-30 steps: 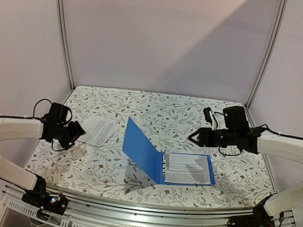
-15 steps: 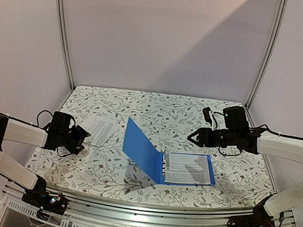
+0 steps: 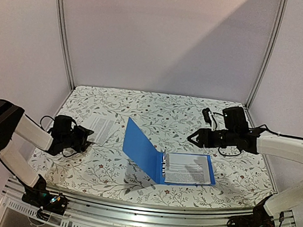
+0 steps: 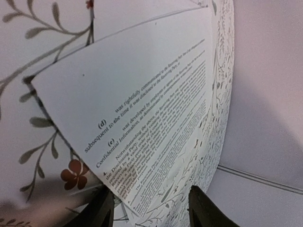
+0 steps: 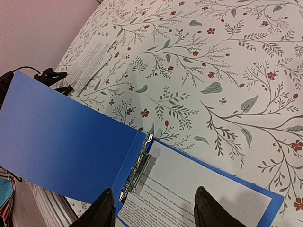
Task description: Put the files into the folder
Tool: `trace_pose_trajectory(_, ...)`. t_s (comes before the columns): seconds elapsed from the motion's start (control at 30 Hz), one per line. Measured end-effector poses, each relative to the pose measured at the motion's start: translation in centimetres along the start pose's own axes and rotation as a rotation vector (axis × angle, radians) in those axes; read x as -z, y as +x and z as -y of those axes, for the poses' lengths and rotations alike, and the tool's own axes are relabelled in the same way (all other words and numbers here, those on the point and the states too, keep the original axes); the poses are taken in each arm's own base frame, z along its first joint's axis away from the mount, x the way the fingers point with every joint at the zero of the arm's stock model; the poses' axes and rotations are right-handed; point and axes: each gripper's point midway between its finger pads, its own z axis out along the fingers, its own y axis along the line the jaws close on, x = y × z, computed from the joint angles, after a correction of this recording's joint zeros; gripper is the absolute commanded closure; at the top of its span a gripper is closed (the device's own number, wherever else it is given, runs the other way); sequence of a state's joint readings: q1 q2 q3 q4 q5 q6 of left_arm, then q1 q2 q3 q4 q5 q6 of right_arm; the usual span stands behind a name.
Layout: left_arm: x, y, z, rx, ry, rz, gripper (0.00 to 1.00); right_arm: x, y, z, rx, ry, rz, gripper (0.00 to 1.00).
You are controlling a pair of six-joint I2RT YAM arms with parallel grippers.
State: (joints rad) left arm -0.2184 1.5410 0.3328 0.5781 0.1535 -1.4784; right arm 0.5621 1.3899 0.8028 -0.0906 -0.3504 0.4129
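The left claw (image 4: 150, 194), jaws parted and holding nothing, sits low at the near corner of a loose file (image 3: 100, 127). That printed sheet lies flat on the flower-patterned worktop (image 3: 141, 107), just left of the open blue folder (image 3: 143, 148). The right claw (image 3: 194, 139), likewise parted and empty, hovers over the folder's right half, where filed sheets (image 3: 188, 169) lie beside the metal rings (image 5: 137, 168). The danger appears to lie in the pick itself. A thin sheet lying flat offers the fingers (image 4: 102, 210) almost no edge, so they may shut on nothing, push the file further away or crease its corner. Held by one corner alone, the sheet would probably droop on the way across. It could then catch the folder's raised left cover and tip it shut over the rings.
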Motion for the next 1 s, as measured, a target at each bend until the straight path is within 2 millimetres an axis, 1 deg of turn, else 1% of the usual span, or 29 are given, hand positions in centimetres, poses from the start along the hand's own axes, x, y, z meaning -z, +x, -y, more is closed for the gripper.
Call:
trace_pose_trajectory(0.1, -0.2, -0.4, -0.1, 0.010, 0.006, 0.022, 0.63, -0.1, 0.1, 0.1, -0.002, 0.000, -0.003, 0.44)
trace_pose_trajectory(0.23, -0.4, -1.2, -0.5, -0.014, -0.003, 0.078, 0.72, -0.1, 0.3, 0.2, -0.005, 0.003, -0.011, 0.44)
trace_pose_trajectory(0.27, -0.4, -1.5, -0.6, -0.020, -0.006, 0.094, 0.77, -0.2, 0.3, 0.2, -0.005, 0.003, -0.012, 0.44)
trace_pose_trajectory(0.3, -0.4, -1.9, -0.7, -0.035, -0.012, 0.116, 0.80, -0.2, 0.3, 0.2, -0.006, 0.003, -0.012, 0.44)
trace_pose_trajectory(0.4, -0.3, -2.9, -0.6, -0.091, -0.024, 0.173, 0.83, -0.2, 0.4, 0.2, -0.009, 0.004, -0.013, 0.44)
trace_pose_trajectory(0.5, -0.5, -4.0, 0.4, -0.137, -0.020, 0.217, 0.85, -0.2, 0.6, 0.3, -0.015, 0.007, -0.019, 0.45)
trace_pose_trajectory(0.6, -1.5, -5.0, 1.5, -0.167, -0.016, 0.235, 0.86, -0.2, 0.6, 0.3, -0.016, 0.007, -0.019, 0.45)
trace_pose_trajectory(0.67, -2.2, -5.7, 1.7, -0.173, -0.020, 0.238, 0.87, -0.2, 0.6, 0.3, -0.016, 0.007, -0.019, 0.45)
trace_pose_trajectory(0.7, -2.7, -5.9, 1.7, -0.172, -0.026, 0.237, 0.89, -0.2, 0.6, 0.3, -0.016, 0.007, -0.019, 0.45)
trace_pose_trajectory(0.8, -3.7, -6.3, 0.9, -0.165, -0.050, 0.227, 0.96, -0.2, 0.6, 0.3, -0.018, 0.008, -0.021, 0.45)
trace_pose_trajectory(0.87, -4.2, -6.5, 1.0, -0.164, -0.043, 0.224, 1.00, -0.2, 0.7, 0.4, -0.020, 0.009, -0.023, 0.45)
trace_pose_trajectory(1.0, -5.3, -6.4, 1.6, -0.168, -0.018, 0.202, 1.00, -0.2, 0.7, 0.4, -0.022, 0.010, -0.023, 0.46)
